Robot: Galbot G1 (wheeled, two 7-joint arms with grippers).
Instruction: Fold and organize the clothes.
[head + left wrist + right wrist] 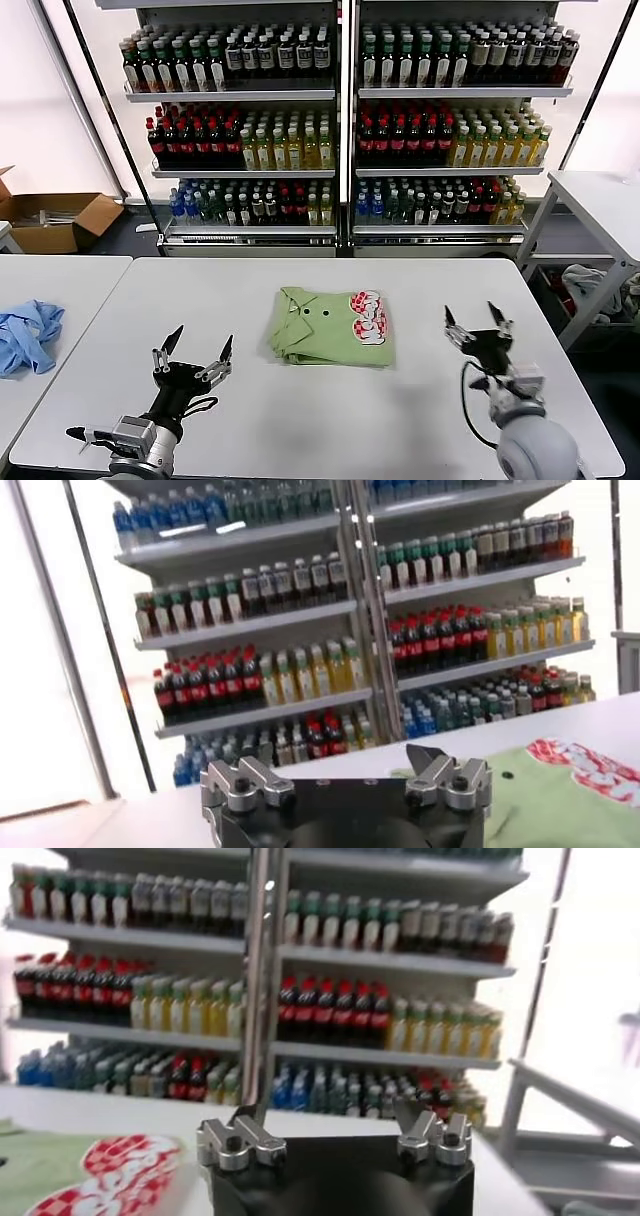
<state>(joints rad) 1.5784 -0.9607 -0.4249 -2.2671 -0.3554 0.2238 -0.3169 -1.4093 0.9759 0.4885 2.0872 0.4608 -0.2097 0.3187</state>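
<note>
The light green T-shirt lies folded into a flat rectangle in the middle of the white table, its red-and-white checkered print facing up at its right end. It also shows in the left wrist view and in the right wrist view. My left gripper is open and empty above the table's front left, well left of the shirt. My right gripper is open and empty at the front right, a little right of the shirt.
A light blue garment lies on a second table at the left. Shelves of bottles stand behind the table. A cardboard box sits on the floor at the back left. Another table stands at the right.
</note>
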